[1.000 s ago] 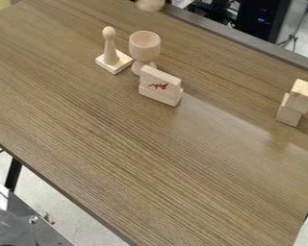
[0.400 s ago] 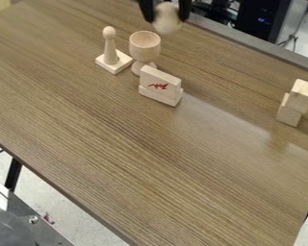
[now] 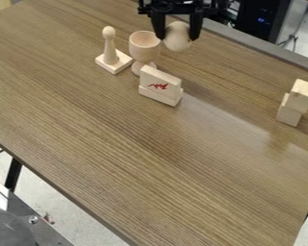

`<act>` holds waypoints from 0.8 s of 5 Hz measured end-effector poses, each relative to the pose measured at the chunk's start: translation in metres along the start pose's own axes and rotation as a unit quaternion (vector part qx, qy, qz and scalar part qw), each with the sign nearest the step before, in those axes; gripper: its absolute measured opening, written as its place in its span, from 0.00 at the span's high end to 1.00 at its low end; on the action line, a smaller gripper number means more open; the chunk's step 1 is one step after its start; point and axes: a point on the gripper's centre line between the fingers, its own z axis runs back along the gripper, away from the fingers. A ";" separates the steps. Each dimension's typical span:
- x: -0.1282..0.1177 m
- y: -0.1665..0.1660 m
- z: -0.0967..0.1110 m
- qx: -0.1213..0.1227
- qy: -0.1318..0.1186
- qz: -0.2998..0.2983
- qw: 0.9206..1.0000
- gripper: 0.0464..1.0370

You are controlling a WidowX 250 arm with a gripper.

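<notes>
Claw (image 3: pixel 178 38) noted at the top of the view, near the far edge of the counter (image 3: pixel 137 158), pointing down. We find its fingers (image 3: pixel 195 25) parted by about the width of a rounded wooden piece (image 3: pixel 177 36), closed on it from both sides. We record this piece just beside the wooden goblet (image 3: pixel 145 46), to its right in the view; we cannot tell how high it is above the surface. The goblet stands upright on its round foot. To its left we observe a round-headed wooden peg (image 3: pixel 109 48), upright on a square base (image 3: pixel 113 66). In front of the goblet we log a flat wooden block (image 3: pixel 160 82) with a red marking, set on edge. Well apart, toward the right edge, we list two wooden blocks (image 3: pixel 302 96), one resting on the other.
</notes>
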 end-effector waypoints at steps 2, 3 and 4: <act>-0.025 -0.022 0.003 -0.018 0.009 -0.032 0.999 0.35; -0.037 -0.034 0.000 -0.020 0.010 -0.045 0.999 0.35; -0.052 -0.042 -0.007 -0.015 0.010 -0.058 0.998 0.35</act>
